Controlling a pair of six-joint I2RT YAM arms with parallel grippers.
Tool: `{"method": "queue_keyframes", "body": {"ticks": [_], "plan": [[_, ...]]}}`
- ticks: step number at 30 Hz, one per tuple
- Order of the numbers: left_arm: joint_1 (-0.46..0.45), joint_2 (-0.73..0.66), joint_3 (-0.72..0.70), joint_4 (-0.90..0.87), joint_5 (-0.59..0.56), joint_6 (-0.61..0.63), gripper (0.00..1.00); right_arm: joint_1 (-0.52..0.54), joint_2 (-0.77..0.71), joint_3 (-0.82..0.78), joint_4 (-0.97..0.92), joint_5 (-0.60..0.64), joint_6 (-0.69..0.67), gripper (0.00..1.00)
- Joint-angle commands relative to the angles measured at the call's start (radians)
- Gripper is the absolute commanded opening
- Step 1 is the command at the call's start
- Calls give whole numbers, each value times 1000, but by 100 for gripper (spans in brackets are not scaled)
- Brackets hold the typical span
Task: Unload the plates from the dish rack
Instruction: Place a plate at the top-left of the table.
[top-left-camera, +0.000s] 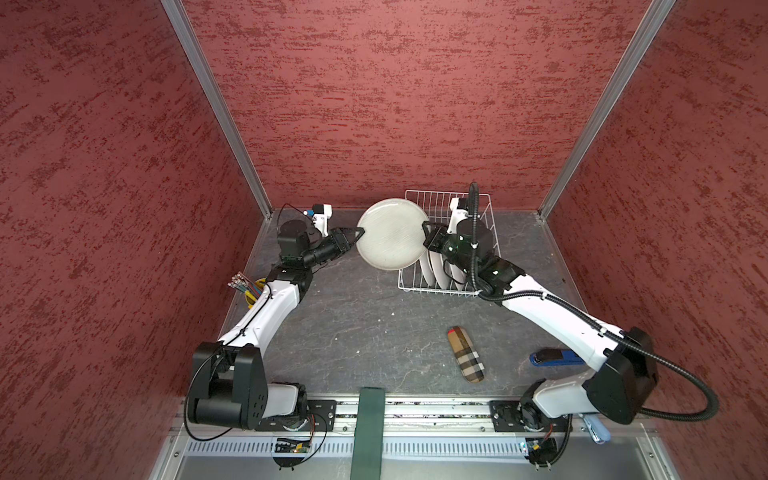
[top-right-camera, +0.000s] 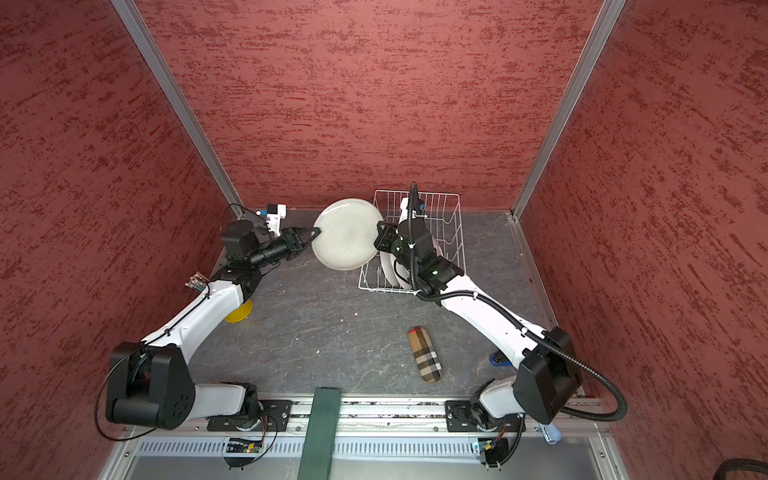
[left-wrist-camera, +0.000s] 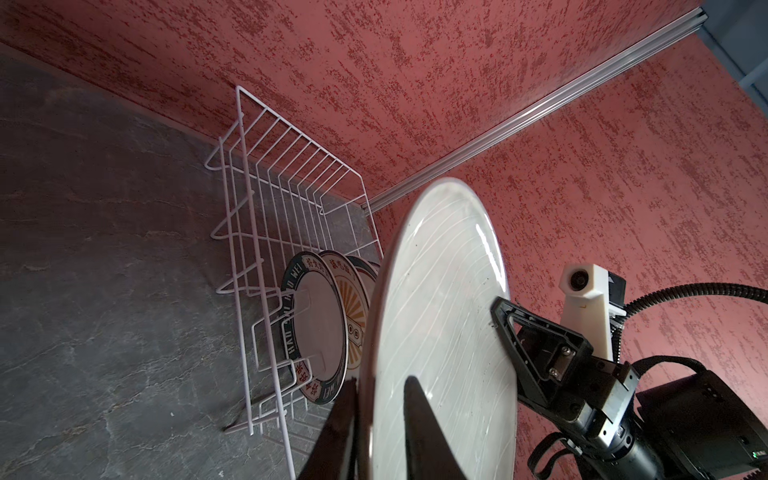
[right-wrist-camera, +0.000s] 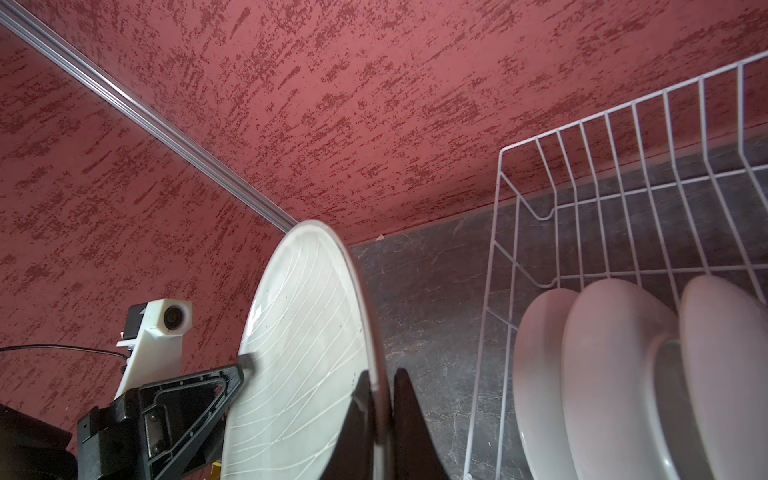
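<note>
My right gripper (right-wrist-camera: 383, 374) is clamped tight on the rim of the grey-beige plate (top-left-camera: 392, 235), one finger on each face. Across from it, my left gripper (left-wrist-camera: 382, 386) straddles the opposite rim with its jaws drawn narrow. They do not yet pinch the plate but only bracket it.

The plate hangs in the air between the two grippers, clear of the surface (top-left-camera: 353, 324), its lined face turned up toward the top views. It sits just left of the dish rack (top-left-camera: 440, 192), and in both top views its edge overlaps the rack's near left side.

Inside the rack I count four upright plates (right-wrist-camera: 615, 374) at the end nearer me. The front one has a dark green lettered rim (left-wrist-camera: 316, 324), with an orange sunburst plate behind it. A checked case (top-left-camera: 465, 353) lies well apart on the surface.
</note>
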Motion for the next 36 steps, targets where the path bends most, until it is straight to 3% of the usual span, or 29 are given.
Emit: {"method": "queue_keyframes", "body": {"ticks": [1,5,9,10,12,14,15,22,32,36], "plan": [[2,-16,10,2,-3,20,22,-13,-12,10,212,-81,67,0],[1,-16,9,5,-6,20,18,-18,-3,6,227,-105,78,0],[2,-16,6,4,-16,25,0,-21,4,12,215,-109,67,0],[3,-15,5,3,-20,25,0,-22,6,16,203,-104,63,6],[4,-14,2,5,-31,23,0,-24,14,29,168,-93,49,52],[11,-15,-1,9,-38,20,0,-28,14,29,153,-87,49,77],[13,-15,-2,11,-42,20,0,-30,14,28,143,-79,49,85],[54,-49,-20,-26,-158,46,0,-40,-42,-3,69,49,16,91],[86,-140,-227,109,-574,6,0,-54,-148,-73,1,181,-23,91],[91,-112,-253,131,-663,-56,0,-60,-154,-75,-6,184,-22,91]]}}
